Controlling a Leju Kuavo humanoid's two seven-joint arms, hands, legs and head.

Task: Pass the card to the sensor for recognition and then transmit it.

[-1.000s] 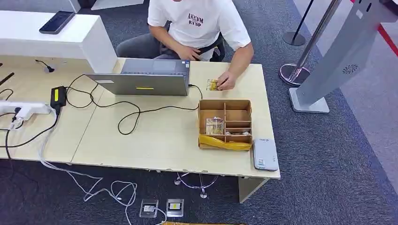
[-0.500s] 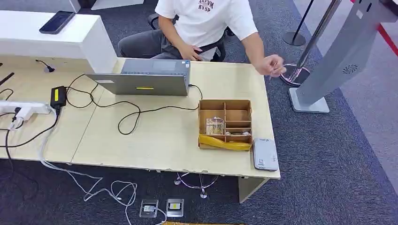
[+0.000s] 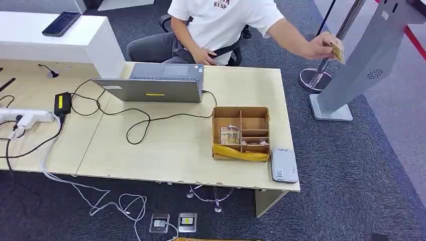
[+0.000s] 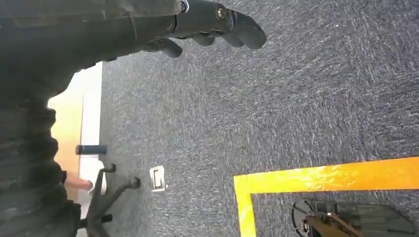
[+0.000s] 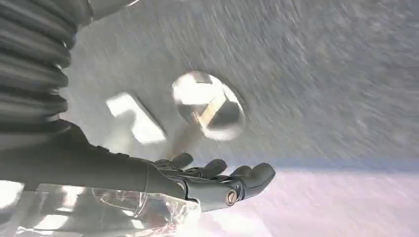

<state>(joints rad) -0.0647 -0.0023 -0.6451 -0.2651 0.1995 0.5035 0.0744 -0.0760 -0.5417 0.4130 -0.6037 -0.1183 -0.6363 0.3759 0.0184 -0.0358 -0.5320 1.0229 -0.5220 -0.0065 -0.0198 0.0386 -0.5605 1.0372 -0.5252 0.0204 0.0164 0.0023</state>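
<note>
1. The card (image 3: pixel 337 50) is sitting in the person's hand (image 3: pixel 325 46), held out well beyond the far right corner of the desk (image 3: pixel 176 150) and up against the slanted grey kiosk (image 3: pixel 366 60); it is nowhere near either robot hand, so the first risk, as I judge it, is a handover missed outright if the robot is reaching while the card is being carried elsewhere.
2. The card reader (image 3: pixel 284 164) is lying at the desk's near right corner, just beside the cardboard organiser (image 3: pixel 241 131), with its outer end seeming to be overhanging the desk edge; a clumsy press of the card onto it could, I judge, be nudging it off the desk.
3. The right hand (image 5: pixel 217 182) is hanging open, fingers stretched out side by side and gripping nothing; clear plastic film is lying close against it, though whether it is touching I cannot tell; the blur in the right wrist view is suggesting movement.
4. The left hand (image 4: pixel 207 22) is hanging over grey carpet, fingers loosely extended and apart, holding and touching nothing.
5. With both hands low and off the desk, a long reach past the organiser is looking necessary; clipping its wall is a likely fault.
</note>
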